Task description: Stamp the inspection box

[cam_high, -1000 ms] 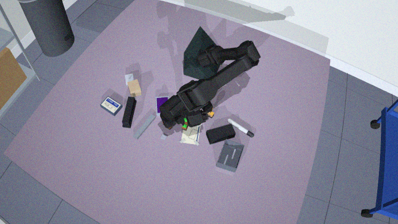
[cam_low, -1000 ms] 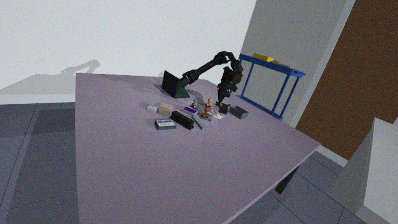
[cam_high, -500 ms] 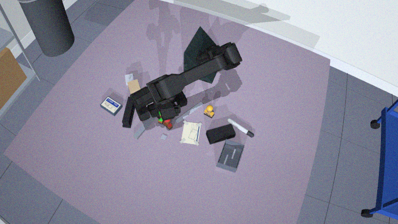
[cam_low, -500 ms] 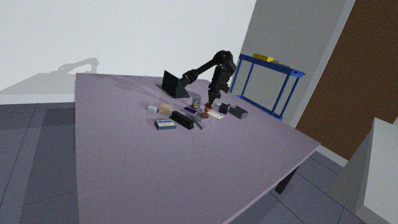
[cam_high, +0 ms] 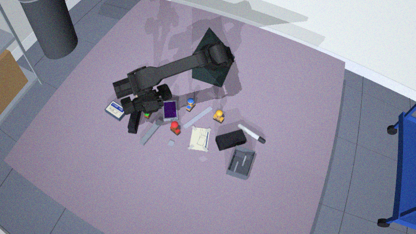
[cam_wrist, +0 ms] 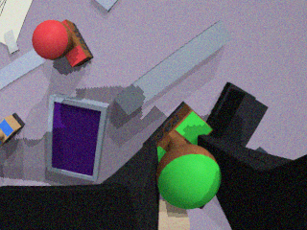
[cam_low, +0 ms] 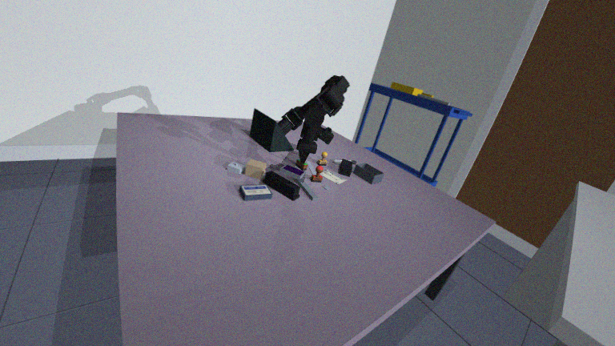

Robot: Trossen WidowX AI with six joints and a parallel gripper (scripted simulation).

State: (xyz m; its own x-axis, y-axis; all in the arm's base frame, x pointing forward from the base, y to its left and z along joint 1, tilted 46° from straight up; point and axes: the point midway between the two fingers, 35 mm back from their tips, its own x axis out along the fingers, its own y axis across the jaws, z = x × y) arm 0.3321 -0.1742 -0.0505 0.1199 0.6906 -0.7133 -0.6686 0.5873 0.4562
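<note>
Currently the gripper is clamped on the green-knobbed stamp, at lower centre of the wrist view, low over the counter just right of the purple ink pad. The card lies well apart; whether it bears a print is too small to tell. Setting the stamp down remains.

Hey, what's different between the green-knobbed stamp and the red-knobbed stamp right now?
The green-knobbed stamp is gripped in the claw, while the red-knobbed stamp stands free on the bench. The green one has a green base and sits beside the long black block; the red one has a red base and sits nearer the card. Both have a round knob on a brown neck.
</note>
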